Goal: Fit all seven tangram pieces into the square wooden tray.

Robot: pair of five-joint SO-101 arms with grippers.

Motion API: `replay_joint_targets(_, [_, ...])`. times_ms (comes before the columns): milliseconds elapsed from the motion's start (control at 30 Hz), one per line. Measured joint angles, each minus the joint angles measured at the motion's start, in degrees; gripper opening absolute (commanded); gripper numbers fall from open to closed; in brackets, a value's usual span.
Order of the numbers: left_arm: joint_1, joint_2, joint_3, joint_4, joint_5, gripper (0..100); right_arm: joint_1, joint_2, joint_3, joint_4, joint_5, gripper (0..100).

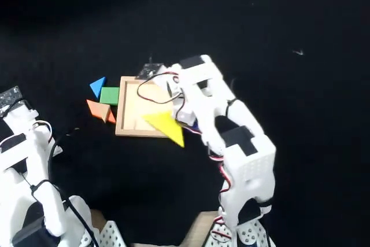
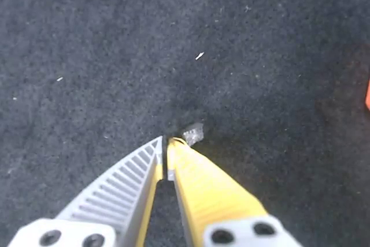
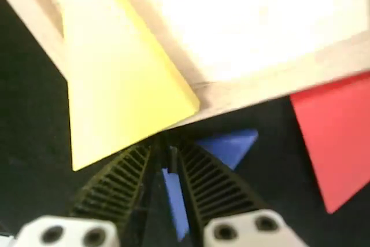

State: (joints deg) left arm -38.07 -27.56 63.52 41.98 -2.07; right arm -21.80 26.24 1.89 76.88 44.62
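Left arm [image 1: 29, 183] sat at the near edge of the black surface [image 1: 289, 114], well apart from the tray. Left end effector [image 2: 166, 148] was clenched: its fingertips met with nothing between them, over bare black cloth.

Right arm [image 1: 231, 137] stretched from the near edge toward the tray's near corner. Right end effector [image 3: 167, 154] was shut above a blue piece [image 3: 228, 142]. A strip of that piece showed between the two ribbed fingers [image 3: 211, 183], and a pointed tip stuck out past them, just beside the tray's outer rim.

Yellow triangle [image 3: 121, 73] lay directly ahead of the fingertips. It sat across the corner of the square wooden tray [image 3: 277, 79], part over the rim and tray floor, part hanging out over the surface. In the high view the yellow triangle [image 1: 166, 125] covered the tray's [image 1: 122, 108] near corner on the right arm's side. Couldn't tell if it lay flat or tilted.

Red piece [image 3: 338, 137] lay on the surface outside the tray, close to the rim and beside the blue piece's tip.

Past the tray's far side from the right arm, four pieces were clustered on the surface. Two orange pieces were nearest, green square [image 1: 110, 95] just beyond them against the tray edge, and small blue triangle [image 1: 98, 86] farthest, touching the green square's corner.
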Motion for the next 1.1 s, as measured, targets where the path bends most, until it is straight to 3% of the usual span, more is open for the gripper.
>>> replay_joint_targets(233, [0.0,0.0,0.0,0.0,0.0,3,-4.3,0.7,-6.1,-0.4,-4.0,1.1])
replay_joint_targets(667, [0.0,0.0,0.0,0.0,0.0,3,-7.0,4.2,-10.2,-0.1,-4.3,1.1])
replay_joint_targets(867, [0.0,0.0,0.0,0.0,0.0,3,-7.4,11.6,-21.1,0.8,-4.4,1.1])
replay_joint_targets(1100, [0.0,0.0,0.0,0.0,0.0,3,-8.0,15.6,-36.6,10.6,-4.4,1.1])
